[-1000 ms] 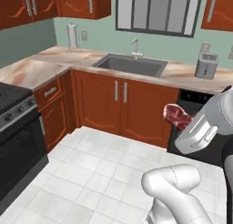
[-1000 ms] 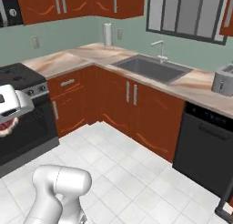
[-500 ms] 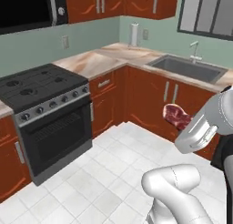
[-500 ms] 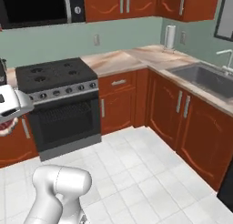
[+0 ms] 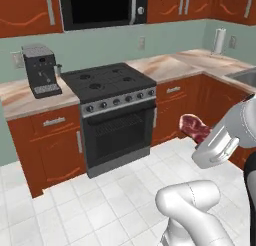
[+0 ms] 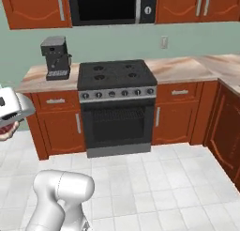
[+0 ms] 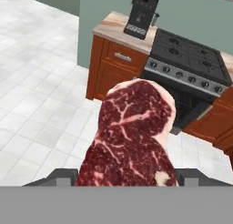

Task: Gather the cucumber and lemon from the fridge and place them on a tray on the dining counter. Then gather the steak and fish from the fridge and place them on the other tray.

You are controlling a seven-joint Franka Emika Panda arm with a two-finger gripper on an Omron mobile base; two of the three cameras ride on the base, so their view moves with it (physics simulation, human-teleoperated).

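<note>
A raw red steak (image 7: 132, 136) with white marbling fills the middle of the hand view, held upright between my two dark fingertips (image 7: 63, 175). My gripper (image 7: 127, 176) is shut on the steak. In the left base view the steak (image 5: 192, 127) sticks out of the white hand (image 5: 216, 146) above the tile floor, right of the stove. At the left edge of the right base view the hand (image 6: 11, 108) shows a sliver of steak (image 6: 6, 130) below it.
Ahead stands a black stove (image 5: 117, 120) with a microwave (image 5: 102, 7) above it. A coffee machine (image 5: 41, 70) sits on the marble counter (image 5: 15, 97) to its left. Wooden cabinets (image 6: 180, 115) line the wall. A paper towel roll (image 5: 219, 40) stands at the far right.
The whole picture has swept sideways as the base turned: the sink and window left the view, the stove and coffee machine came in. The steak stays in the gripper.
</note>
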